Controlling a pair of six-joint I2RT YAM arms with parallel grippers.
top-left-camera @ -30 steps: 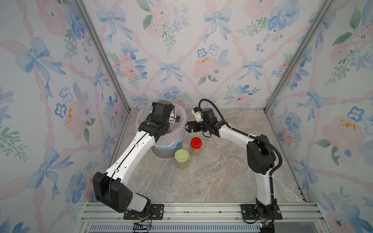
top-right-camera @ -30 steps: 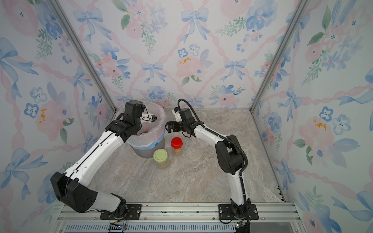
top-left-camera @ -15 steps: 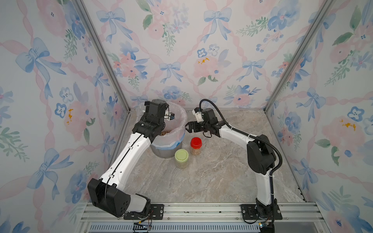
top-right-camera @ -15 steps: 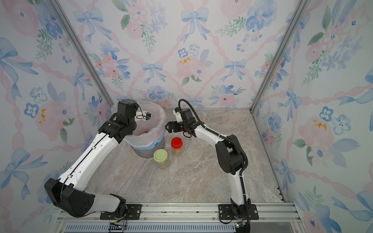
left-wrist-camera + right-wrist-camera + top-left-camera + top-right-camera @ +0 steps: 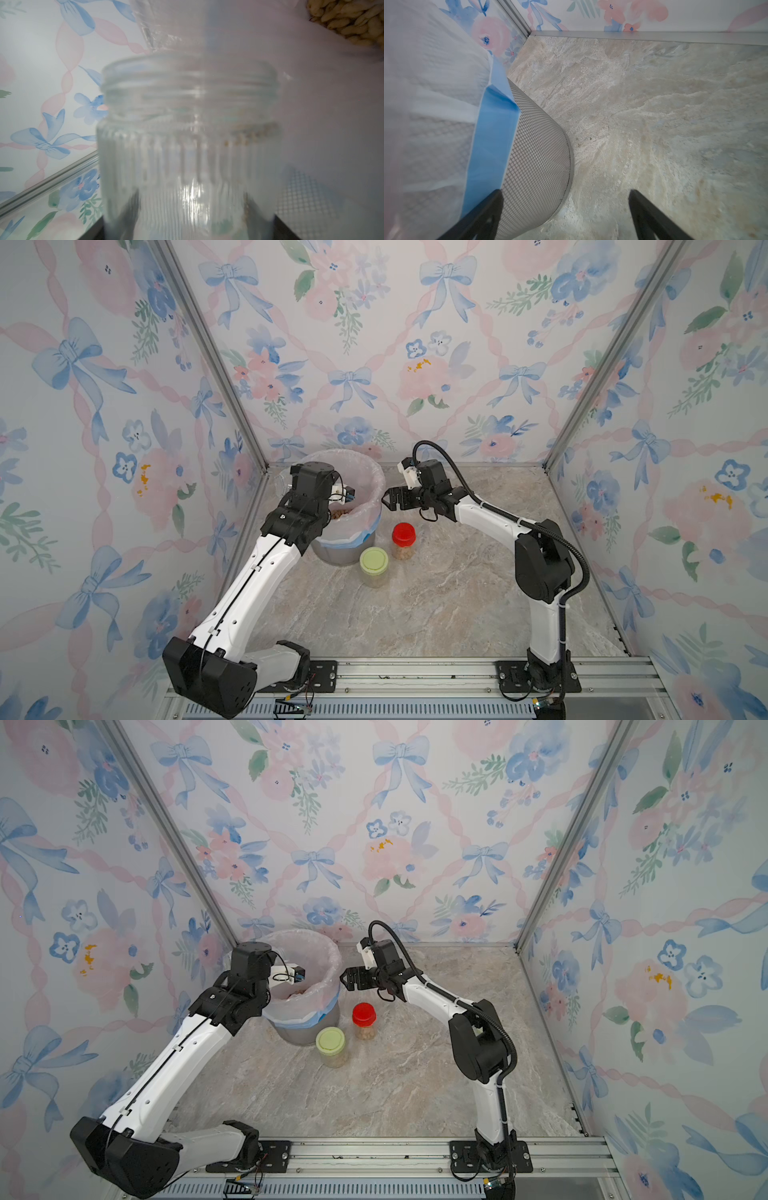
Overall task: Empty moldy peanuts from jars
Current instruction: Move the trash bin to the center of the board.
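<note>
Left wrist: jar (image 5: pixel 187 155) blurred | left pincer (image 5: pixel 191 216) mostly hidden, seemingly gripping it

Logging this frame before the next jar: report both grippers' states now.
Left gripper: closed on the clear ribbed lidless jar.
Right gripper: open, holding nothing.

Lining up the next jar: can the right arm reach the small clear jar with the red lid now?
Likely yes: the right gripper hangs open and empty close to the small clear red-lidded jar, with nothing between them.
</note>
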